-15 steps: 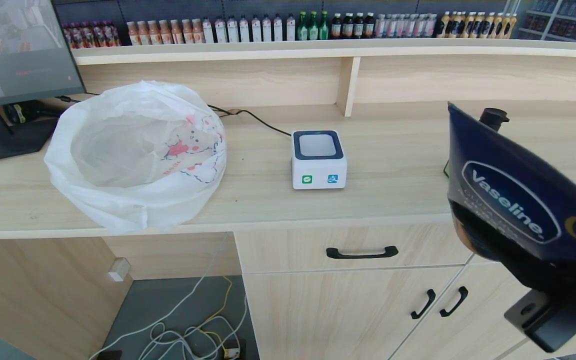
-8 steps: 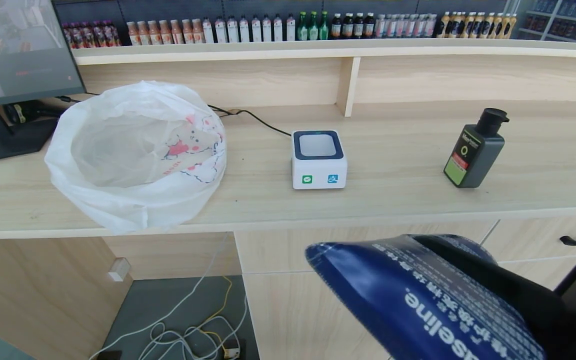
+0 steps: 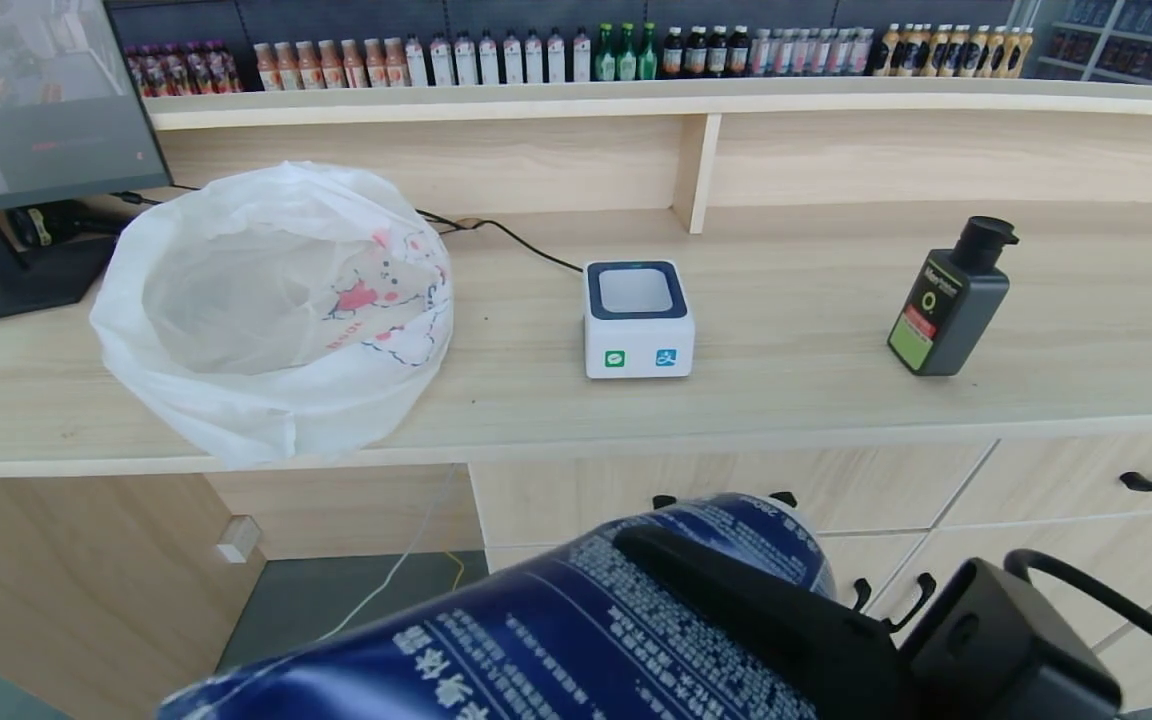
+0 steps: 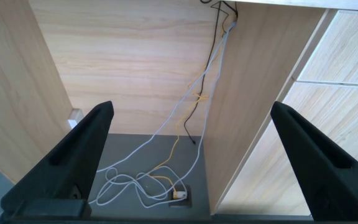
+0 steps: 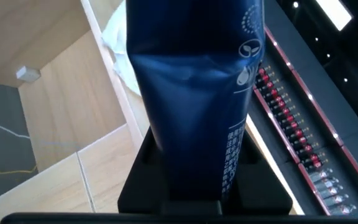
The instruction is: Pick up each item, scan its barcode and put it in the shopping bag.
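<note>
Tube (image 3: 536, 640) of dark blue plastic with white print is held low, in front of the tabletop's (image 3: 796, 390) edge and level with the drawer fronts. It lies over on its side and slants across the bottom of the head view toward the robot's left. The right gripper (image 3: 676, 580) has it: the jaws are closed on the tube's sides, and one black finger lies across its printed face. In the right wrist view the tube (image 5: 191, 93) stands out from between the two fingers of the gripper (image 5: 197, 162), which press on it from either side.

The left gripper (image 4: 191, 168) hangs low before the open space under the tabletop. Its jaws are spread wide with nothing between them, and loose cables (image 4: 148, 186) lie on the floor beyond.

On the tabletop the white scanner (image 3: 636, 320) with its dark-rimmed window sits near the middle. The white shopping bag (image 3: 266, 310) stands open well to its left, with a pink and blue print on its inner side. A dark grey bottle (image 3: 946, 300) with a black pump cap stands upright well to the scanner's right. A monitor (image 3: 26, 100) stands at the far left, and a row of drink bottles (image 3: 576, 50) lines the shelf behind.
</note>
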